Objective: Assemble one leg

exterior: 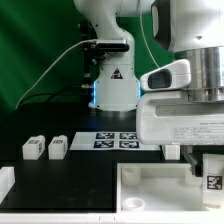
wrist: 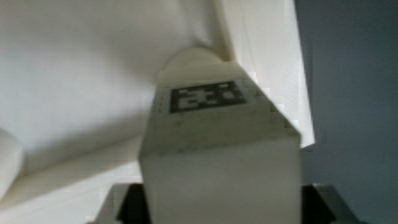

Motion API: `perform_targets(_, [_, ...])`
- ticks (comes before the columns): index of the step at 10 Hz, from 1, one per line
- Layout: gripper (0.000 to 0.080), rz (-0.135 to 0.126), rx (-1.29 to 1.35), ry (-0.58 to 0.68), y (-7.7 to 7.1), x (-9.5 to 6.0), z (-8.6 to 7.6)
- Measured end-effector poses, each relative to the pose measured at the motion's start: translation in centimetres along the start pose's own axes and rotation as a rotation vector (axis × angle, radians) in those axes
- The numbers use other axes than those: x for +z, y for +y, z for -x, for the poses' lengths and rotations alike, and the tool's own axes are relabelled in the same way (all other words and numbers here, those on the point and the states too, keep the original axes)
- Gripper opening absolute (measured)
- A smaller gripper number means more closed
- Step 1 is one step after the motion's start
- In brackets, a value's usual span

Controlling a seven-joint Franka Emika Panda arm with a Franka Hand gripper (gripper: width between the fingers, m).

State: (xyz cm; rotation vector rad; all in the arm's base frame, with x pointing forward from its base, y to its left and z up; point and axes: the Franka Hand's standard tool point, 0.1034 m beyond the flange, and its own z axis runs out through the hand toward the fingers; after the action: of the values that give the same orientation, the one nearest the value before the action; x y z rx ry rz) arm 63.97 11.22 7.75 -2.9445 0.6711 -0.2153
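My gripper (exterior: 211, 163) is at the exterior view's right, low over the large white tray-like piece (exterior: 150, 188). It is shut on a white leg (exterior: 213, 173) with a square tag on its face. In the wrist view the held leg (wrist: 214, 140) fills the middle between the two dark fingers (wrist: 128, 203), and its tagged far end points into a corner of the tray-like piece (wrist: 80, 70) by the raised rim. I cannot tell whether the leg's end touches the piece. Two more legs (exterior: 33, 148) (exterior: 57, 148) stand side by side on the black table at the left.
The marker board (exterior: 118, 138) lies in front of the robot base (exterior: 112, 85). A white block (exterior: 5, 181) sits at the front left edge. A green backdrop closes the back left.
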Motion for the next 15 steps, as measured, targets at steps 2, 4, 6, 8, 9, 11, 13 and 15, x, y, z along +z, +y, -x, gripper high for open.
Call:
perform_targets(2, [0.0300,0.022,0.361,-0.076,0.6,0.2,-0.7])
perform_targets(4, [0.0300,0.043,0.732,-0.125,0.5,0.2,-0.1])
perform_targets(6, [0.0300,0.050,0.931,-0.130,0.9,0.3,0.0])
perform_targets(8, [0.0300,0.049,0.908,-0.130,0.9,0.2,-0.1])
perform_targets(9, [0.0300,0.048,0.885,-0.131,0.9,0.3,0.0])
perform_targets(11, [0.0549,0.040,0.702,-0.130,0.1,0.2,0.4])
perform_targets(13, [0.0631,0.026,0.354,-0.126,-0.5,0.0,0.7])
perform_targets(15, [0.0644,0.019,0.216,-0.127,-0.2,0.0,0.6])
